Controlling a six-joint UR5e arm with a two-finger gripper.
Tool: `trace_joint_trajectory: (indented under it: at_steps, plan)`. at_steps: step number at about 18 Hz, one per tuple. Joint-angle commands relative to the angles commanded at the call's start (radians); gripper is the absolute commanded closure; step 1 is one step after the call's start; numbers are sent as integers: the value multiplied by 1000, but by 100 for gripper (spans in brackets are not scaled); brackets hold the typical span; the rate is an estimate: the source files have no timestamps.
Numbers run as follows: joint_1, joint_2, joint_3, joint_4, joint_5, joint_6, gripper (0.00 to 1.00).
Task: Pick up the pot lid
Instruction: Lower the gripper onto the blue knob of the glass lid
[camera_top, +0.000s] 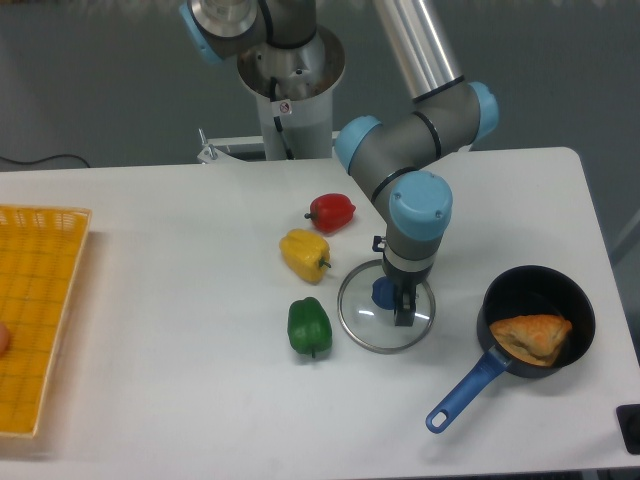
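1) The clear pot lid (366, 325) lies flat on the worktop (190, 370), right of the green pepper (309, 328) and left of the black pan (577, 302)
2) The tool (392, 281) is over the lid, its fingers apart, one tip to the far side, the other to the near side and slightly right
3) The blue knob (384, 292) appears between those tips; remaining height is hard to judge
4) The lid is round, so centring on the knob probably matters most before closing
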Motion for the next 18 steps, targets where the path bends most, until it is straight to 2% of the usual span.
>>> trace_joint_trajectory:
  at_steps: [4,18]
  plan:
    - [-11,-2,0,8,2,-23,5]
    - [-12,-3,-14,14,2,-26,4]
